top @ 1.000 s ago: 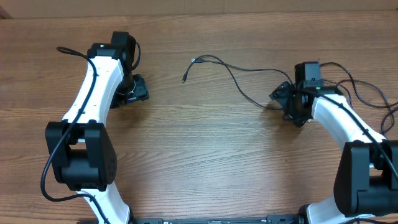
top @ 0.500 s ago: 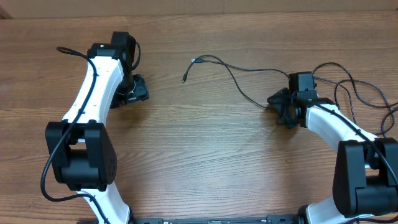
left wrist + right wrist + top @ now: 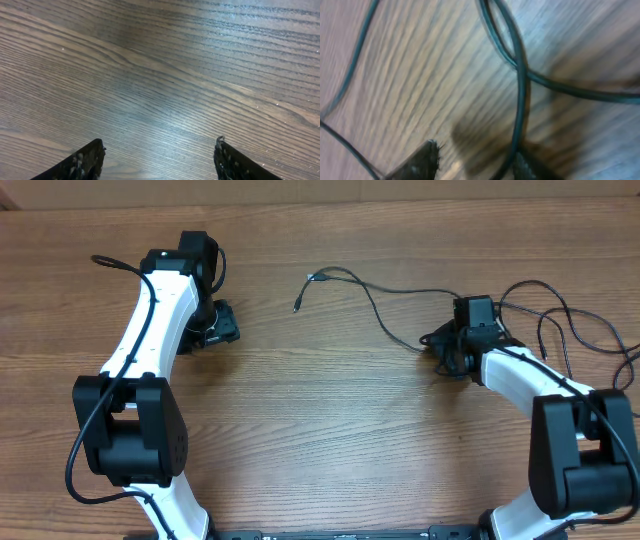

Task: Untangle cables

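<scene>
**Table** [image 3: 320, 460]: brown wood-grain top, flat, with fine streaks running across it; it is filling most of the overhead frame.

**Left arm** [image 3: 150, 320]: smooth white shells with black joint blocks, reaching up the left side of the frame.

**Right arm** [image 3: 530, 375]: same build, bending in from the lower right toward centre right.

**Cables** [image 3: 400, 292]: thin, black and round in section. They are lying loose on the table from two small plug ends at upper centre, curving right to the right gripper [image 3: 440, 345] and looping on toward the right edge. In the right wrist view the cables [image 3: 520, 75] are crossing, blurred.

**Left gripper** [image 3: 160, 155]: black fingers spread wide, released, hovering over bare wood.

**Right gripper** [image 3: 477, 160]: dark fingers straddling one strand beside the right finger; it is not clenched, and whether it is closing cannot be told.
</scene>
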Controlling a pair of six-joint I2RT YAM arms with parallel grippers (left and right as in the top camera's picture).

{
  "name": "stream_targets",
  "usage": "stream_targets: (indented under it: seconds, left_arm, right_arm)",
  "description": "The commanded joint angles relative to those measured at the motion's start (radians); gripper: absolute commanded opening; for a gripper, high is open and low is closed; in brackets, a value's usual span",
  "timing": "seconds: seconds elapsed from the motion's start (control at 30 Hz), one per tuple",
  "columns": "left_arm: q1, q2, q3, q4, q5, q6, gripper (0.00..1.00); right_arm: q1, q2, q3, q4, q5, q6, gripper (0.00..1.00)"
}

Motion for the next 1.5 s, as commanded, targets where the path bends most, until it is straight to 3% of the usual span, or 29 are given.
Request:
stream_targets:
  seconds: [0.0,0.13,0.33,0.57,0.67,0.97,1.17,1.47]
  left_arm:
    - [-0.007,-0.021,0.011,-0.006,0.008,0.027,0.7]
    - [-0.007,-0.021,0.011,-0.006,0.008,0.027,0.7]
    - [-0.007,-0.021,0.011,-0.006,0.008,0.027,0.7]
    - [-0.007,-0.021,0.011,-0.001,0.008,0.027,0.7]
    - [-0.007,-0.021,0.011,-0.001,0.007,0.027,0.7]
    - [-0.007,-0.021,0.011,-0.006,0.007,0.028,0.7]
    - [-0.007,-0.021,0.011,-0.007,0.008,0.028,0.7]
    - [-0.007,-0.021,0.011,-0.005,0.008,0.031,0.7]
  right_arm:
    - [0.01,0.039,-0.011,0.043,-0.065,-0.034,0.2]
    - [0.01,0.038,-0.009,0.063,-0.098,-0.058,0.04]
    - [0.01,0.022,0.006,0.004,-0.201,-0.227,0.04]
    - [0.027,-0.145,0.158,-0.302,-0.316,-0.548,0.04]
    - [0.031,-0.243,0.235,-0.385,-0.327,-0.605,0.04]
    - [-0.015,-0.47,0.387,-0.394,0.115,-0.591,0.04]
    - [-0.177,-0.486,0.41,-0.377,0.258,-0.602,0.04]
    - [-0.522,-0.484,0.597,-0.374,0.036,-0.636,0.04]
